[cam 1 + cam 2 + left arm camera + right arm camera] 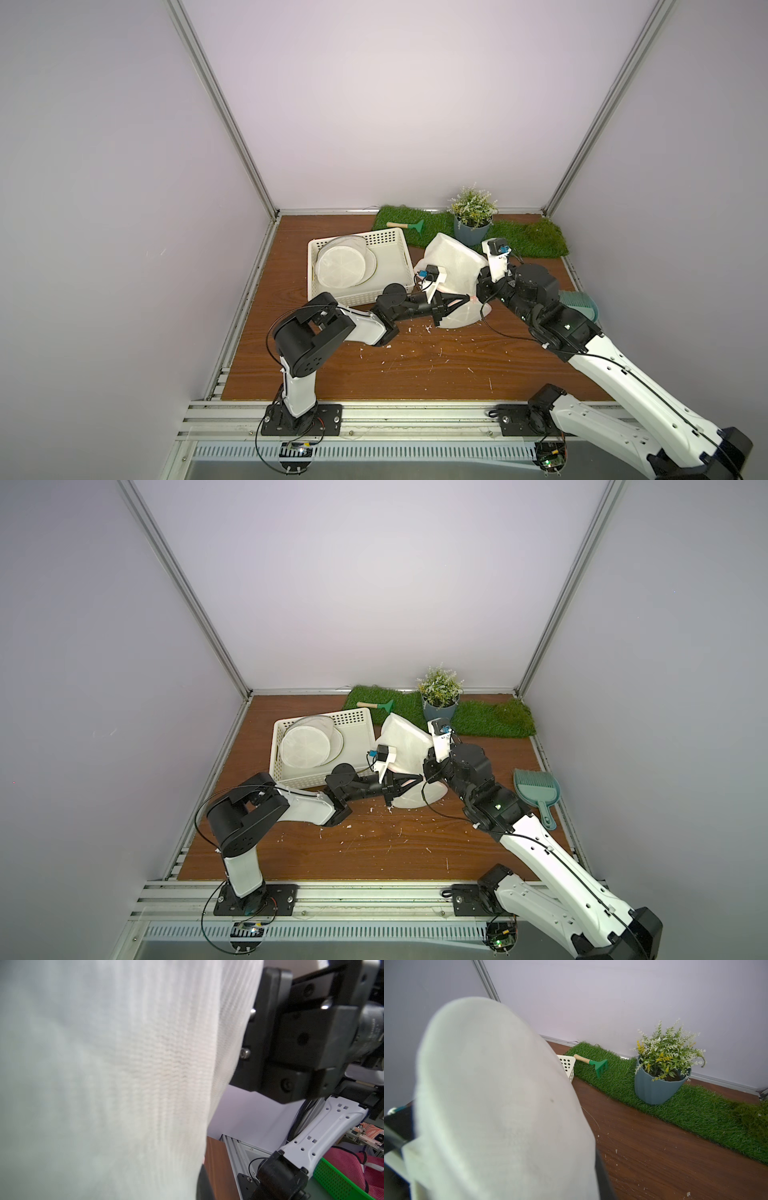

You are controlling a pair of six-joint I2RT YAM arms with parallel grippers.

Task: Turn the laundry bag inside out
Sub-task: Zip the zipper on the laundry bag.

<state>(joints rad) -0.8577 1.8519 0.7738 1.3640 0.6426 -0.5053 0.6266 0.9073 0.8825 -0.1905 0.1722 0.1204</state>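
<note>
Now, laundry bag between claws — left claw pinching it, right claw likewise.

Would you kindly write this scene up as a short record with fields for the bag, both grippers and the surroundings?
laundry bag: white mesh, held up between the two arms, lower edge near the table
left gripper: shut on the bag's lower part
right gripper: shut on the bag's side
basket: white, beside the bag, holding round mesh pieces
grass mat: along the back wall, carrying a rake and a potted plant
dustpan: teal, beside the right arm
</note>
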